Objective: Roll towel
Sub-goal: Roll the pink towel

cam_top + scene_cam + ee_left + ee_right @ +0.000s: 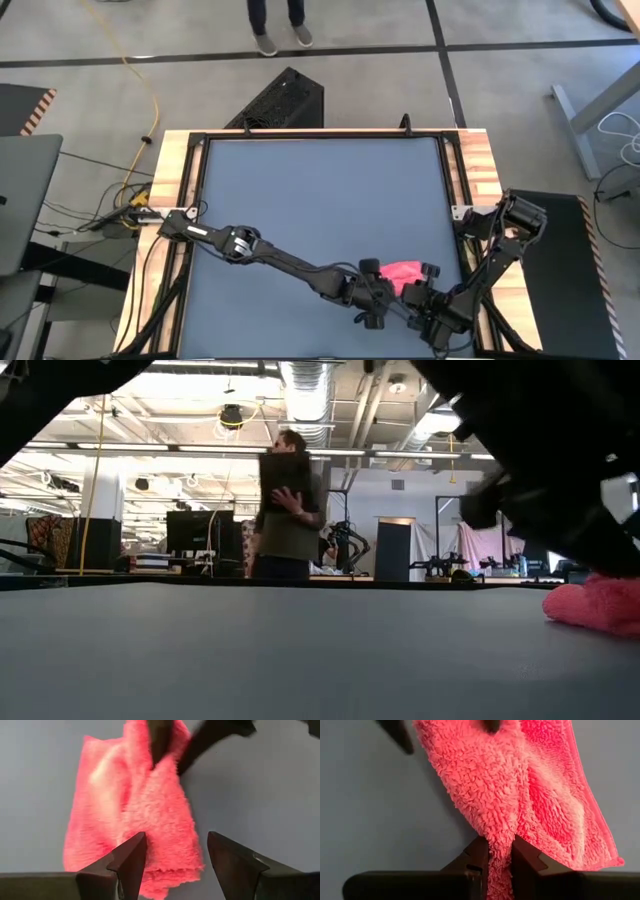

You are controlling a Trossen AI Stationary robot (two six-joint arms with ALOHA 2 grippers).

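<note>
Pink towel (404,271) sits bunched near the table's front right corner, on the dark grey tabletop (320,200), between both grippers. Right gripper (497,857): jaws nearly closed, pinching a thin fold of the towel's edge; fleece runs straight down between the two fingers in the right wrist view. Left gripper (175,860): jaws spread wide, holding nothing, poised over the towel's opposite edge with one finger (127,857) above the cloth and the other over bare table. Low view shows the towel (600,608) as a loose fluffy heap at the far right, not a tidy roll. Risks, as judged from here: the right pinch holds only a narrow tuck of cloth, so a tug could slip it free. If the left jaws close where they hang, they may catch only the fringe, or nothing, since one finger is off the cloth. The cloth lies uneven, thicker on one side, so rolling would likely go skewed or cone-shaped. Both wrists are crowded close together; a collision is possible. The table edge is near, and a dragged towel could slide off. A person (285,510) stands well beyond the table, no concern.
</note>
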